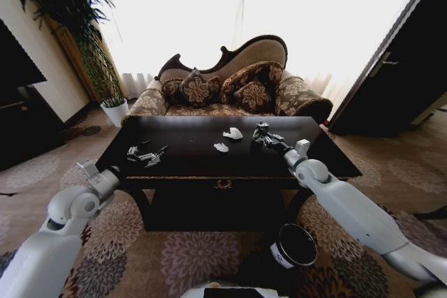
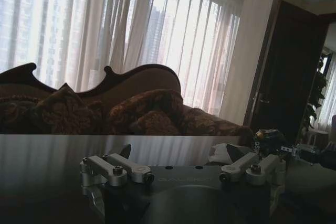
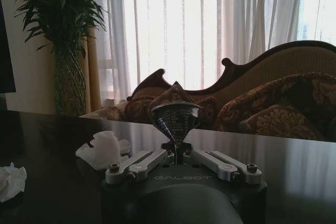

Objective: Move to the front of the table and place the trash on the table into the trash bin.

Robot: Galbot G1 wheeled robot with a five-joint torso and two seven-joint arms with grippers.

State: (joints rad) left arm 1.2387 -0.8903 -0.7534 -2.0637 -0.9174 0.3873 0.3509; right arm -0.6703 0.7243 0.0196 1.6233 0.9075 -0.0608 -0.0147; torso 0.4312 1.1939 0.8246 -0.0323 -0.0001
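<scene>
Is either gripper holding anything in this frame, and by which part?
The right gripper is shut on the dark crushed can, pinching its narrow lower end. The left gripper is open over the table, holding nothing.

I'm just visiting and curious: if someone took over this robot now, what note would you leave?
Right gripper: fingers shut on the crushed can, over the table, right side.
Left gripper: open, empty, low over the table's left side.
Two white paper bits lie mid-table.
The trash bin stands on the carpet before the table.
Done: robot at table, can gripped.
Left: bin the can, then the paper.
</scene>
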